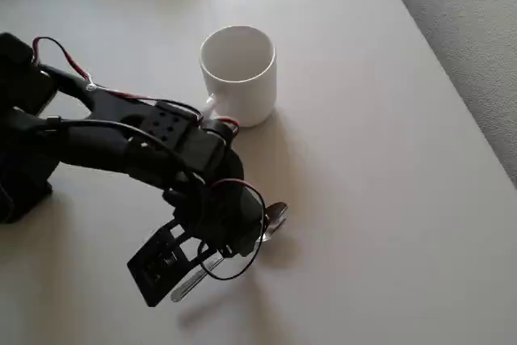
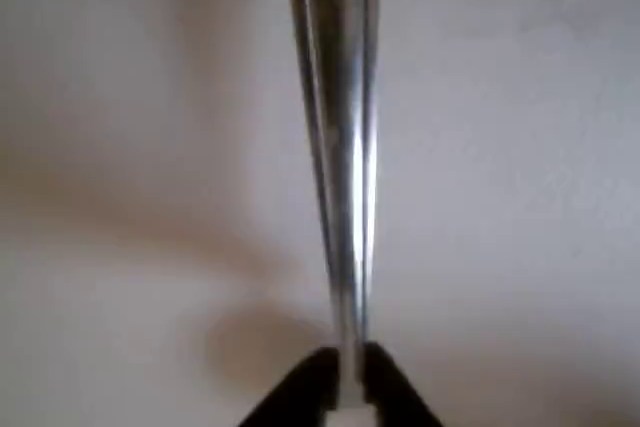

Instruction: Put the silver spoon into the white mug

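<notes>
Overhead view: a black robot arm (image 1: 121,139) reaches from the left edge toward lower centre of a pale table (image 1: 388,199). The silver spoon (image 1: 271,220) is held in its gripper (image 1: 230,236). The white mug (image 1: 239,73) stands upright at upper centre, apart from the spoon. Wrist view: the dark fingertips (image 2: 305,392) are pinched on the spoon's slim handle at bottom centre.

- In the overhead view the arm covers the silver spoon (image 1: 275,217) mid-handle, just under the hand (image 1: 212,240).
- Wrist view: spoon blurred, top cut off above the hand.
</notes>
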### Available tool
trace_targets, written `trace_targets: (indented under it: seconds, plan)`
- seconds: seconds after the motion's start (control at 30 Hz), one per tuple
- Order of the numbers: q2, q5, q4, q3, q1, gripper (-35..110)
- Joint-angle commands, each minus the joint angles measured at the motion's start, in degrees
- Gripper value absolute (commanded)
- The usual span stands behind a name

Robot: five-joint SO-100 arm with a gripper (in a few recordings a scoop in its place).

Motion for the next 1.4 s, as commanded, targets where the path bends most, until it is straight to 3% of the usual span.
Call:
trace_targets:
  seconds: [0.0,0.6,0.9,1.37]
  plan:
    - [1.1,-0.2,4.4,-9.6,0.7,-2]
    - [15.6,-0.7,19.3,-16.5,-10.7,-2]
    - [26.2,-0.7,22.1,-16.5,-20.8,-2]
    - [28.6,-0.1,23.4,-15.6,-35.4,-2]
